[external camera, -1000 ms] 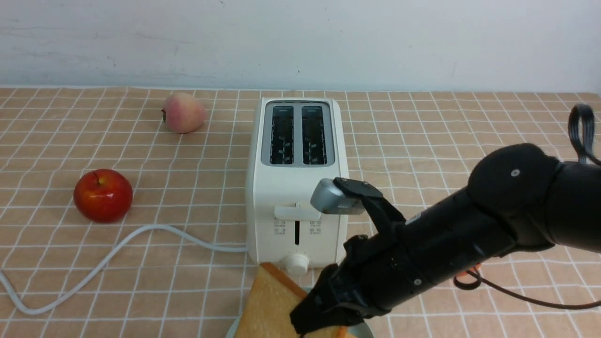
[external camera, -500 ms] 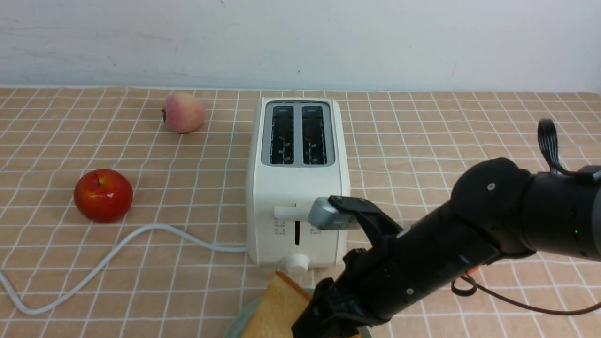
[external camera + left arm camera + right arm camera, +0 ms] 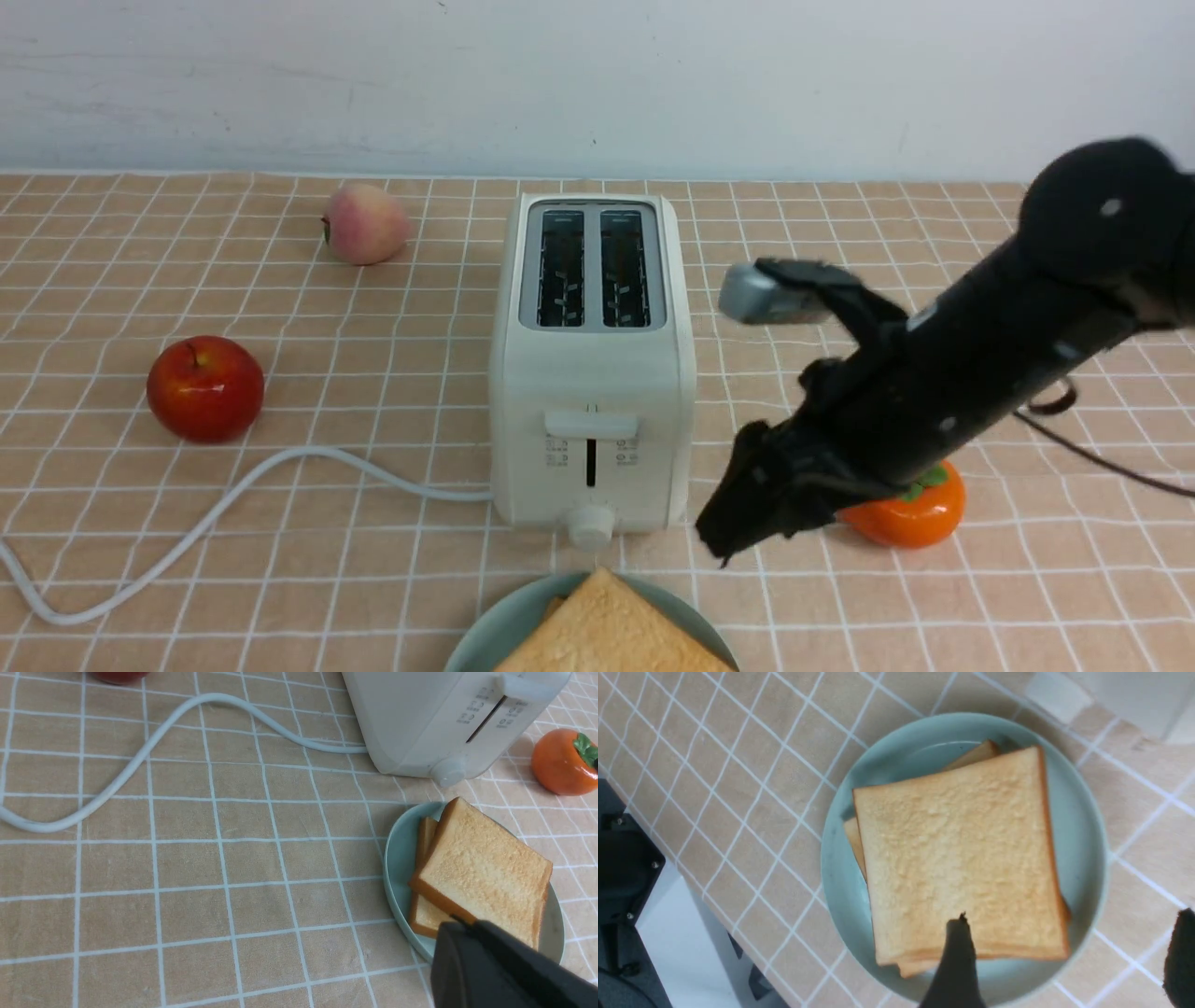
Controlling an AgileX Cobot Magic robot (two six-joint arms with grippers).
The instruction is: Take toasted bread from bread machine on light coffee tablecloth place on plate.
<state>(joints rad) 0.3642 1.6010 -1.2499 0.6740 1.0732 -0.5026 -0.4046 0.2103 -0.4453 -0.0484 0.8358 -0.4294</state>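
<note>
Tablecloth (image 3: pixel 373 560) under plate (image 3: pixel 837 891) of two stacked toast slices (image 3: pixel 957 858); right gripper (image 3: pixel 1070 926) released, left gripper (image 3: pixel 488 968) unclear

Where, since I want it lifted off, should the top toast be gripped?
On the top toast, probably the left crust edge, raised on the lower slice: come from the robot's left, one finger under, one above. Its flat face gives no hold.

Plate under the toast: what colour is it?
The plate is plain pale mint green with no pattern, clearest in the right wrist view.
</note>
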